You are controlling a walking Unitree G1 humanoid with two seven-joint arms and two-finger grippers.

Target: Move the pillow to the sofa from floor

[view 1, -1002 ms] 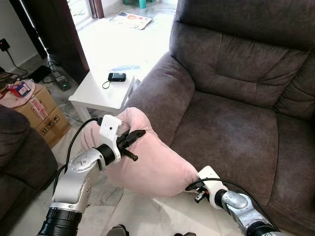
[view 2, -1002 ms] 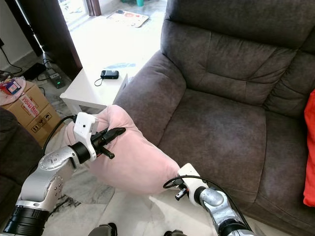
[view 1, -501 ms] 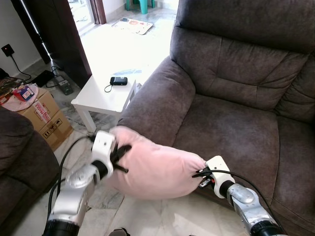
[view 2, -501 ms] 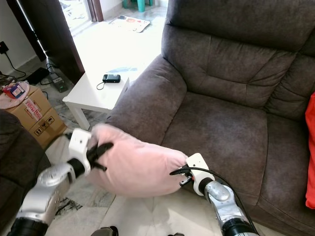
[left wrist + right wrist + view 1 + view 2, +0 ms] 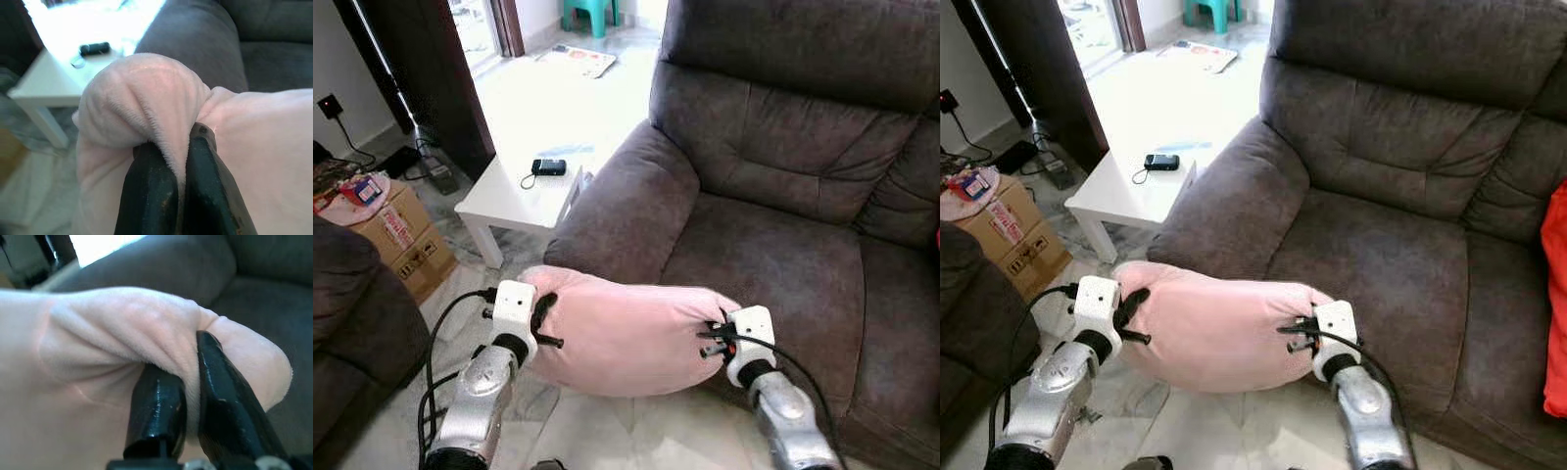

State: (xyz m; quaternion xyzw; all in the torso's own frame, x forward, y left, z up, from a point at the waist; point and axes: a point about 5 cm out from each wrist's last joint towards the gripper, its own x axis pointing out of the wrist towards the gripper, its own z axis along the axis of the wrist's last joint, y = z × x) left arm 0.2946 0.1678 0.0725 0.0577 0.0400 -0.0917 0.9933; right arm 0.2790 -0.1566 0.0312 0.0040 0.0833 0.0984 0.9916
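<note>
A soft pink pillow (image 5: 622, 333) hangs level in the air between my two arms, in front of the dark brown sofa's (image 5: 773, 264) seat edge and armrest. My left gripper (image 5: 543, 315) is shut on the pillow's left end, and a fold of pink fabric (image 5: 166, 127) is pinched between its black fingers (image 5: 146, 196). At the right end my right gripper (image 5: 713, 340) is shut on another fold (image 5: 181, 347), squeezed between both of its fingers (image 5: 220, 396). The sofa seat cushion (image 5: 1381, 264) lies just beyond the pillow.
A low white side table (image 5: 519, 186) with a small black device (image 5: 548, 166) stands left of the sofa armrest (image 5: 626, 201). A cardboard box (image 5: 396, 230) and another dark seat (image 5: 352, 304) are at the left. A red cushion (image 5: 1555, 294) sits at the sofa's right edge.
Both arms have levelled the pillow: the left end has dropped, the right end has risen, and the pillow now hangs flat and closer to the seat front.
</note>
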